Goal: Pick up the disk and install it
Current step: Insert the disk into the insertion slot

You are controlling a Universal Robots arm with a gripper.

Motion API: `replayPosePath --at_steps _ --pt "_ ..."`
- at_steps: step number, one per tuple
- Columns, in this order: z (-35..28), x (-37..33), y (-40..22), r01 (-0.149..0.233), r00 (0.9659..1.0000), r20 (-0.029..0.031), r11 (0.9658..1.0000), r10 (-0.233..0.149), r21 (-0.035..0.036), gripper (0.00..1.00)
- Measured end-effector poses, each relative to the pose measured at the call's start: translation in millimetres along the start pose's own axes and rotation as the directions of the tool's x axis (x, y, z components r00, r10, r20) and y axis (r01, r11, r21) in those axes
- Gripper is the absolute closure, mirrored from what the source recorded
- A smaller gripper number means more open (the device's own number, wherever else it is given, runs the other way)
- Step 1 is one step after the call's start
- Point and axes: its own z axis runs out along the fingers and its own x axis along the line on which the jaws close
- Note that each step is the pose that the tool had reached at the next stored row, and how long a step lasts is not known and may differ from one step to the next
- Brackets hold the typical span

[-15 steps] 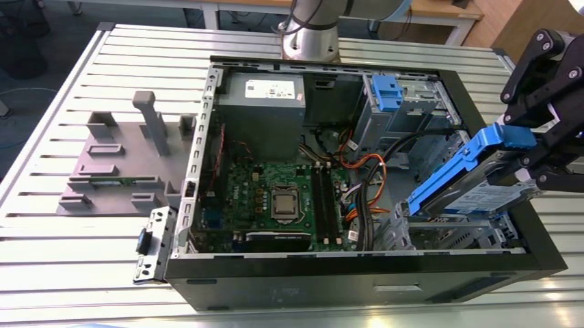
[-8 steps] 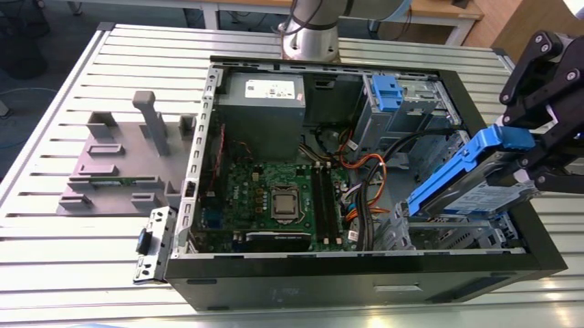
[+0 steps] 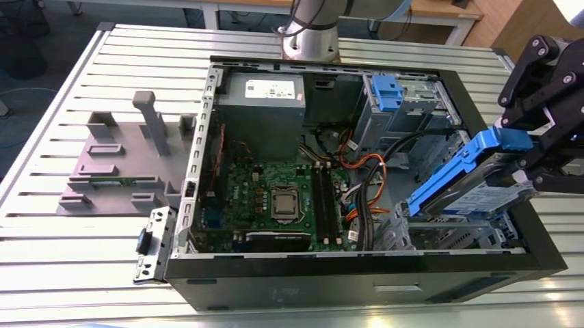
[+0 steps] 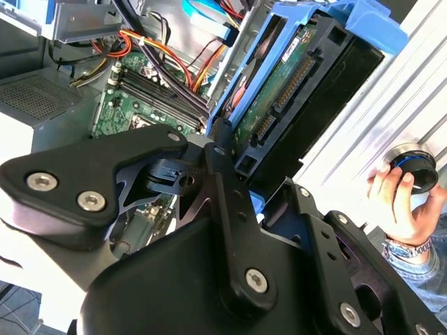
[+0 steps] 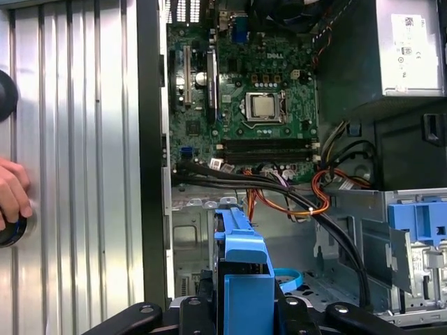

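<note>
Over the drive-cage corner of the open computer case (image 3: 511, 263), at the exterior view's right, the black gripper (image 3: 534, 160) pinches the disk (image 3: 474, 181) between its pressed-in fingers (image 3: 548, 179). The disk hangs tilted, its long axis running from high beside the gripper down toward the grey metal drive cage (image 3: 452, 236), its lower end just over the cage's rim. A blue plastic bracket (image 3: 461, 164) frames it, and a white-and-blue label faces the exterior view's right; its print is too small to read. In the second wrist view the disk (image 4: 279, 98) shows its green circuit board and dark connector edge, with the bracket (image 4: 356, 21) around it.

Inside the case lies a green motherboard (image 3: 278, 198) with a filled processor socket (image 3: 284, 203) at its middle and memory slots (image 3: 324, 198) beside that. A grey power-supply box (image 3: 264, 102) with a white sticker sits at the case's far corner from the cage. Orange and black cables (image 3: 365, 178) run between the motherboard and the cage. A second blue bracket (image 3: 387, 92) sits in the upper bay next to the power supply.

Beside the case, on the slatted metal table (image 3: 55, 260), stands a grey plastic stand (image 3: 119, 164) with upright posts. In the second wrist view a person's hand (image 4: 398, 202) rests on the table, fingers on a round black knob (image 4: 413, 164).
</note>
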Motion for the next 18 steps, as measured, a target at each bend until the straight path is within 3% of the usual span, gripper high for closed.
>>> replayPosePath --at_steps 10,18 --pt "7.1 -4.2 -0.1 0.002 1.0 -0.0013 1.0 -0.002 -0.0001 0.63" --pt "14.4 -3.4 -0.4 0.002 1.0 -0.0072 1.0 -0.002 0.0002 0.63"
